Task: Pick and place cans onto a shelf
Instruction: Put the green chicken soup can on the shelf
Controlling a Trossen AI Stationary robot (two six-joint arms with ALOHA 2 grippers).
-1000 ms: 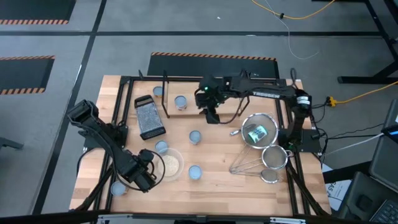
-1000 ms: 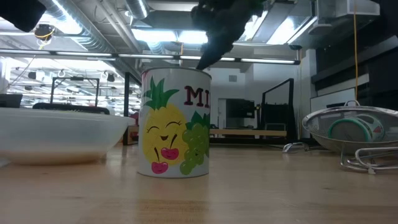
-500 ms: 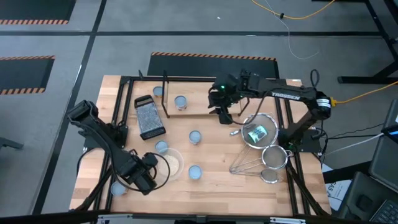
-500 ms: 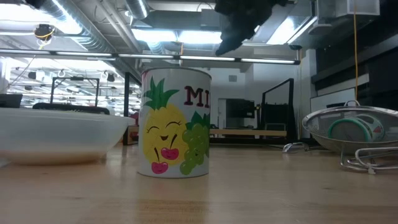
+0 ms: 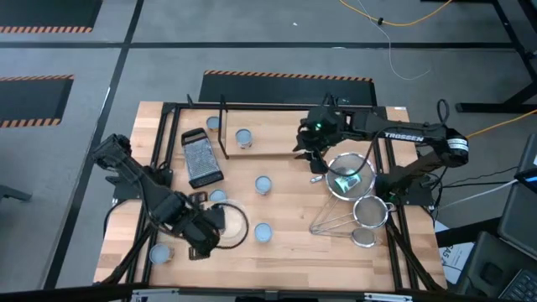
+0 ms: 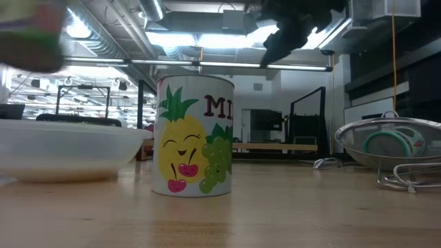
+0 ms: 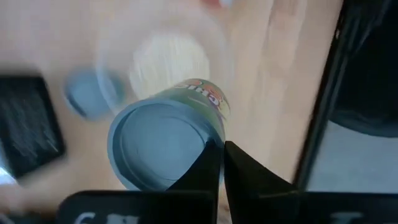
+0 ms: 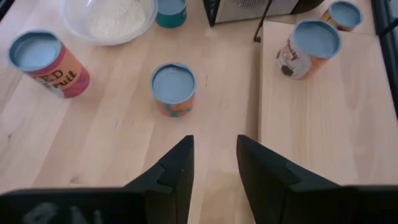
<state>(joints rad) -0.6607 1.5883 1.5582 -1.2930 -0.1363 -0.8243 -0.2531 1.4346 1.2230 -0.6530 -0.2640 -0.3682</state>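
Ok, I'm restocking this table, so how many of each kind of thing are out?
Cans: 7
Wire strainers: 3
Grater: 1
Bowl of grains: 1
Green-and-white item in strainer: 1
Total: 13

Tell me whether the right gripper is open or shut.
Open. In its wrist view the right gripper shows its two dark fingers apart with bare wood between them, holding nothing, above the table near the shelf.

Robotics lab — hazard-striped floor (image 5: 285,75), ceiling ducts (image 6: 124,31), cabling (image 5: 394,21)
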